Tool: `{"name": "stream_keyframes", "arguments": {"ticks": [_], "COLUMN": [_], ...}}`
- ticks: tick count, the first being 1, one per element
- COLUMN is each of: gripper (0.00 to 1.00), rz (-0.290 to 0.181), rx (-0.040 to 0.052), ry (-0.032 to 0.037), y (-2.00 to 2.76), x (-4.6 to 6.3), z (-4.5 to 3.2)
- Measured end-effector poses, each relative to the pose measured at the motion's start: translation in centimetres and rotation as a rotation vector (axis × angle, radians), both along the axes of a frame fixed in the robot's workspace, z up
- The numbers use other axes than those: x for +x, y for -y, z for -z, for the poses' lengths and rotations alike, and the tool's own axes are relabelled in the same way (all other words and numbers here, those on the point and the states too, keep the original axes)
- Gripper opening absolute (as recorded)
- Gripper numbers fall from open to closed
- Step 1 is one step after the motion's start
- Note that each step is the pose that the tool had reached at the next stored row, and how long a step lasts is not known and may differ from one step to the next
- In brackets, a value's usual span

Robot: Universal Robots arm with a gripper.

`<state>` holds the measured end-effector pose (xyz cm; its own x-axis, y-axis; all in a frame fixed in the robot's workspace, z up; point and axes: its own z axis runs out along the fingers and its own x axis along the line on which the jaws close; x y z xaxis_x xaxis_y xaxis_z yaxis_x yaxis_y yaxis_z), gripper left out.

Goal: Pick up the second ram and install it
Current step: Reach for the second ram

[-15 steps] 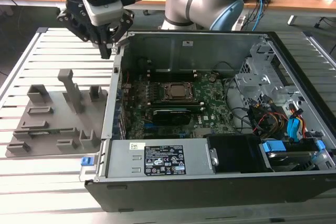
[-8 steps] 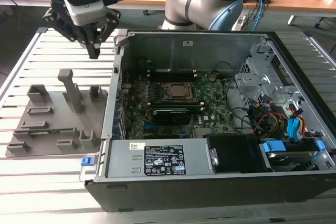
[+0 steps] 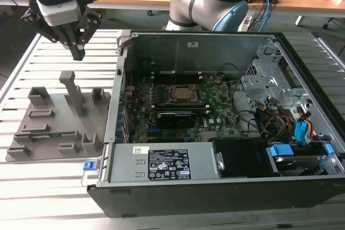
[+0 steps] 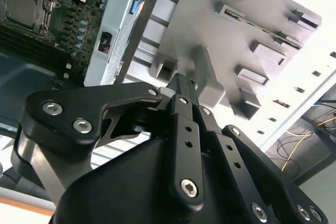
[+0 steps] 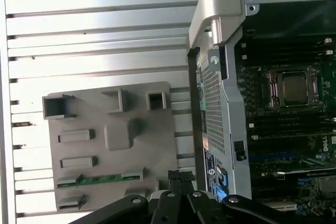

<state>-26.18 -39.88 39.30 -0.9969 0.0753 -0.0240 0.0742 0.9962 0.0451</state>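
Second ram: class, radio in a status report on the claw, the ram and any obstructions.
Claw shut, empty, above grey holder tray. Second ram lying in a tray slot, not gripped. Upright post close under claw.

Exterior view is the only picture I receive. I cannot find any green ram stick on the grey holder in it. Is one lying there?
Observer: Yes. In the first wrist view the second ram sits in a slot of the grey holder, as a thin green strip between two end blocks.
Operator: Is the slot beside it filled also?
Observer: No, the next slot looks bare grey in that same view.
Operator: Does the gripper carry something?
Observer: No. In the second wrist view the gripper is shut, with nothing between its tips.
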Motion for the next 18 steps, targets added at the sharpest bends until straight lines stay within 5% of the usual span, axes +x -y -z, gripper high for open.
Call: {"name": "stream_keyframes", "arguments": {"ticks": [18], "gripper": [0.11], "rz": [0.000], "rx": [-0.0006], "ry": [-0.0007], "y": [0.00], "x": [-5.6], "z": [0.10]}}
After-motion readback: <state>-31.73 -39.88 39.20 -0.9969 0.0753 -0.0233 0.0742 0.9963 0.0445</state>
